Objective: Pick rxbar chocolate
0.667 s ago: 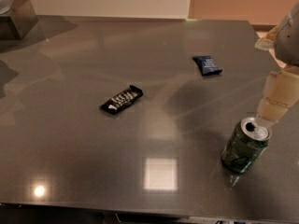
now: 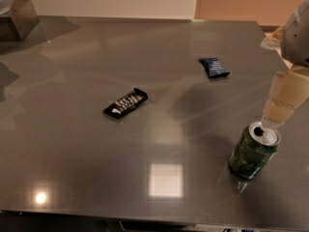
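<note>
The rxbar chocolate (image 2: 125, 103) is a flat, narrow black wrapper with white lettering. It lies at an angle on the grey table (image 2: 96, 168), left of centre. My gripper (image 2: 284, 99) hangs at the right edge of the view, just above the green can (image 2: 254, 150) and far to the right of the bar. It holds nothing that I can see. Most of the arm is cut off by the frame's right edge.
A shorter dark-blue packet (image 2: 214, 67) lies at the back right. The open green can stands upright near the front right. A dark block (image 2: 17, 19) with a bowl above it sits at the far left corner. The table's front edge runs along the bottom.
</note>
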Robot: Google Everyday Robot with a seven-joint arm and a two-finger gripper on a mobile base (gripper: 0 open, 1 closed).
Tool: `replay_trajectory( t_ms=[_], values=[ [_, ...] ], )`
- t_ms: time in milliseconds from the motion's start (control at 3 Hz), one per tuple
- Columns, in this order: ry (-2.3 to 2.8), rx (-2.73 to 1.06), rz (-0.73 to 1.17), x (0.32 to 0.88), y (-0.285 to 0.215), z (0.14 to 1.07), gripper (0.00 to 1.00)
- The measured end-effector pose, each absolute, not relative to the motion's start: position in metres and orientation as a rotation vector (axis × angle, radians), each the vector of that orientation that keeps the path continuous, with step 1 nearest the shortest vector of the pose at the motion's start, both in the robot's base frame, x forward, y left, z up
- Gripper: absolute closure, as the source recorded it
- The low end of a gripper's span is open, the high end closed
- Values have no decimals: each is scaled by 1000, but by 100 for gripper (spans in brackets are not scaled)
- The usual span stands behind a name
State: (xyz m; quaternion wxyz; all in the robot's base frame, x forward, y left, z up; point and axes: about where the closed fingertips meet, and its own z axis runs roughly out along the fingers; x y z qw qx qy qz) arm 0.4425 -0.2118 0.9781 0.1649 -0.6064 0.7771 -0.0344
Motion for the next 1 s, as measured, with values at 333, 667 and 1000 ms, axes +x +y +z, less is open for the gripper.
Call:
replay_trajectory(
  t_ms=[333, 667, 1000],
  values=[
    [2160, -1764, -58, 461, -191, 971, 0],
    [2111, -1811, -8, 488, -167, 961, 0],
    [2057, -1870, 36, 513, -139, 952, 0]
  ],
)
